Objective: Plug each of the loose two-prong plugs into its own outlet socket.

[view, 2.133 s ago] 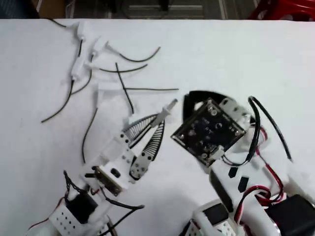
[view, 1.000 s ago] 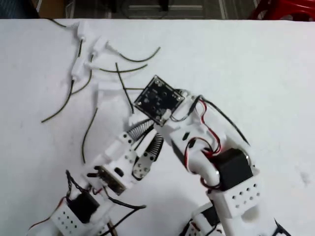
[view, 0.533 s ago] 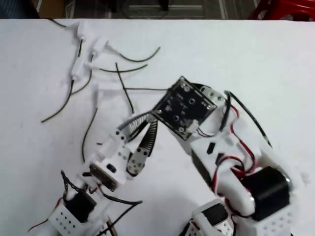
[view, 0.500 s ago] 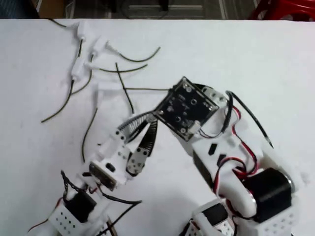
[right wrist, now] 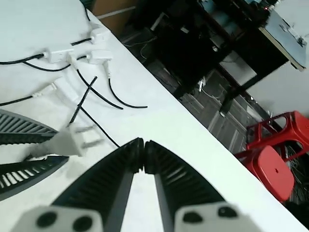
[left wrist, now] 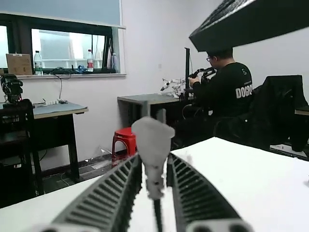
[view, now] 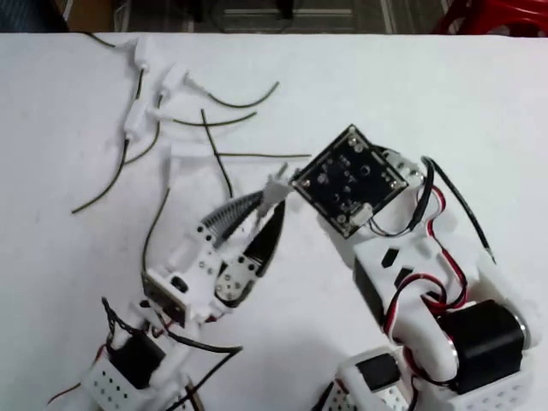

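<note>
My left gripper (view: 274,199) is shut on a white two-prong plug (view: 277,183) near the table's middle. In the left wrist view the plug (left wrist: 152,137) stands upright between the ribbed fingers (left wrist: 120,188), its thin black lead running down between them. The right wrist view has this plug (right wrist: 72,140) with its two prongs pointing toward my right gripper (right wrist: 144,144), which is shut with nothing in it a short way off. In the high view the right arm's camera board (view: 349,181) covers that gripper. Loose white plugs and sockets (view: 135,120) with short black leads lie at the far left.
Several more white connectors (right wrist: 99,34) and curved black leads (view: 244,103) are scattered over the far left of the white table (view: 445,103). Beyond the table's far edge stand a red stool (right wrist: 270,169) and dark furniture.
The right arm, which leaned over the left gripper's tip a second ago, has moved slightly to the right. The left gripper has kept the plug and shifted slightly.
</note>
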`<move>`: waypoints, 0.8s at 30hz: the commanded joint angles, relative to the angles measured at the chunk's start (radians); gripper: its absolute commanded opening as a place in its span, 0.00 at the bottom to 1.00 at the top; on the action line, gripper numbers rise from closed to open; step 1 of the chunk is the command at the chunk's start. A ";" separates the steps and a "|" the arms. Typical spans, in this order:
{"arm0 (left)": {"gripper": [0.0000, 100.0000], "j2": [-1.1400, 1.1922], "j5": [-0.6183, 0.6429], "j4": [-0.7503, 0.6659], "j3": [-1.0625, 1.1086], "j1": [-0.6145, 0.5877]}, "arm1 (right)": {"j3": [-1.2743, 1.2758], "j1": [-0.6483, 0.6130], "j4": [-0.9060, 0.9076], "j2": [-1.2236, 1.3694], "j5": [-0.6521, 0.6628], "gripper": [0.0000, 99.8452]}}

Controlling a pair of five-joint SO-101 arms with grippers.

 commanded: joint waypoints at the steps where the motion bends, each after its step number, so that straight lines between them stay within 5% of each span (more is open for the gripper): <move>1: 0.10 -0.018 0.008 0.008 -0.058 -0.005 | -0.028 0.030 0.002 -0.007 0.002 0.02; 10: 0.02 -0.018 0.006 0.008 -0.058 -0.012 | -0.028 0.035 0.012 -0.007 0.002 0.02; 24: 0.10 -0.018 0.011 0.008 -0.060 -0.005 | -0.028 0.035 0.016 -0.007 0.002 0.02</move>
